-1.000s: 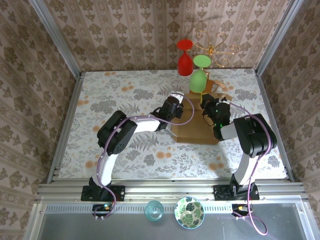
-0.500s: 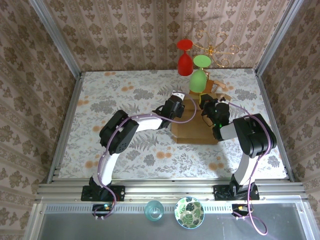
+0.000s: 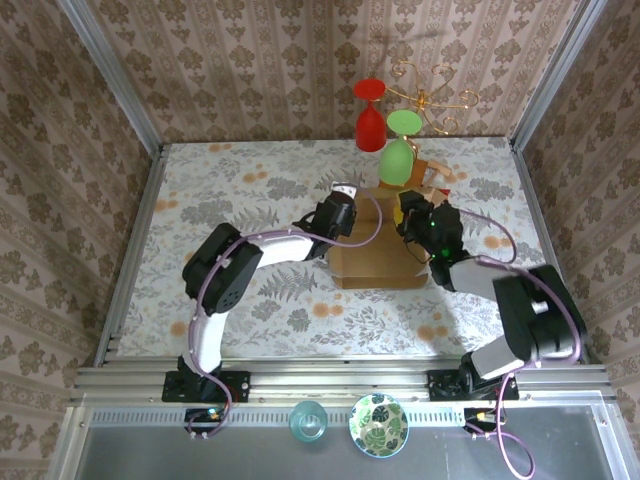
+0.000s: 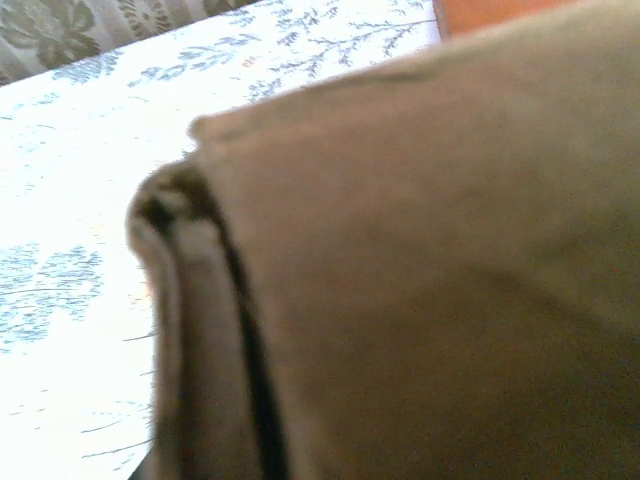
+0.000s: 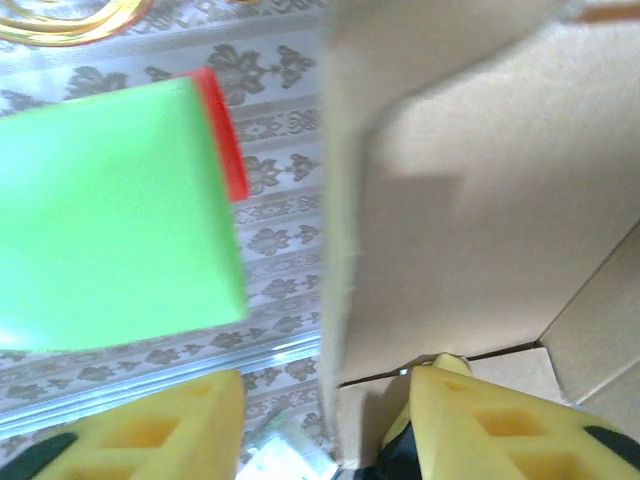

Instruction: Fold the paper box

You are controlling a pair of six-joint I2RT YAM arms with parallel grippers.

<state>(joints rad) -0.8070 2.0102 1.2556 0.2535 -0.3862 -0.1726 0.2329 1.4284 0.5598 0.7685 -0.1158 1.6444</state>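
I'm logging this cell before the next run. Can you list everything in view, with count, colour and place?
paper box: 1, plain brown, centre-right of the table, partly folded, between the two grippers
red wine glass: 1, red, hanging bowl-down at the back
green wine glass: 1, green, hanging bowl-down just right of the red one
wire rack: 1, gold, above the glasses by the back wall
wooden stand: 1, light brown, behind the box
tumbler: 1, teal, on the ledge in front of the arm bases
bowl: 1, green leaf pattern, right of the tumbler
table: 1, floral cloth
left gripper: 1, black, at the box's far left corner
right gripper: 1, yellow pads, open, straddling a box wall
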